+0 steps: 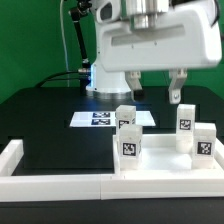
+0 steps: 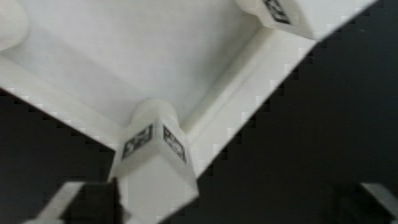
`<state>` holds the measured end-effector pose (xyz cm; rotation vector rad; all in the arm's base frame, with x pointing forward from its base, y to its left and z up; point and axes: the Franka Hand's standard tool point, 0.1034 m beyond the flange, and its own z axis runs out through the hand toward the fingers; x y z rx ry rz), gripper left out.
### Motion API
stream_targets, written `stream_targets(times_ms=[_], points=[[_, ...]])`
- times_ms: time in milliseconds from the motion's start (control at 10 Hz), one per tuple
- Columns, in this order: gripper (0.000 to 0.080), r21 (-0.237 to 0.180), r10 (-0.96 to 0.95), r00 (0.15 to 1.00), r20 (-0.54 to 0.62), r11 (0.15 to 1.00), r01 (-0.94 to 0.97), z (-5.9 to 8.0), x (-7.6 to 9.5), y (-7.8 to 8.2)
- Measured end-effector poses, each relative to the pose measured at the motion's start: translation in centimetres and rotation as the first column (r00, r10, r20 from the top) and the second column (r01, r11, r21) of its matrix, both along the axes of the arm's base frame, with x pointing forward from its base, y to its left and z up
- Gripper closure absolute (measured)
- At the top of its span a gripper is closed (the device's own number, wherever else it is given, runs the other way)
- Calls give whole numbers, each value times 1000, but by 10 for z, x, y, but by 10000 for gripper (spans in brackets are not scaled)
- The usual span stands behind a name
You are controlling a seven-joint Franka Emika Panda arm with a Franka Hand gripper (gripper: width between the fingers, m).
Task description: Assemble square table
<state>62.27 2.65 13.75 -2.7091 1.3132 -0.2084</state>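
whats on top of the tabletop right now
Four legs stand upright on the tabletop, tags showing. The open gripper hangs above them, holding nothing. Whether the legs are screwed into the corner holes is hidden by their bases.

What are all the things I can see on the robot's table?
Tabletop: one, white, square, on the black table against the border strips.
Legs: four, white blocks with black-and-white tags, standing upright on the tabletop's corners.
Marker board: one, white with black tags, flat on the table behind the tabletop.
Border strips: white, long and low, along the front edge and the exterior view's left side.
Table: one, black, under everything.
Backdrop: green, behind the robot.
Robot arm: one, white, above the tabletop.
Hand: one, open, holding nothing, just above the back legs.
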Motion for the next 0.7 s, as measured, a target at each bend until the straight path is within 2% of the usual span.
stream_targets(times_ms=[100,200,700], points=[[178,23,-8,1000,2,1000,8,19,0,-2],[158,43,-13,999,-38,999,15,26,-3,-6],[151,37,-13,999,-35,999,14,23,-2,-7]])
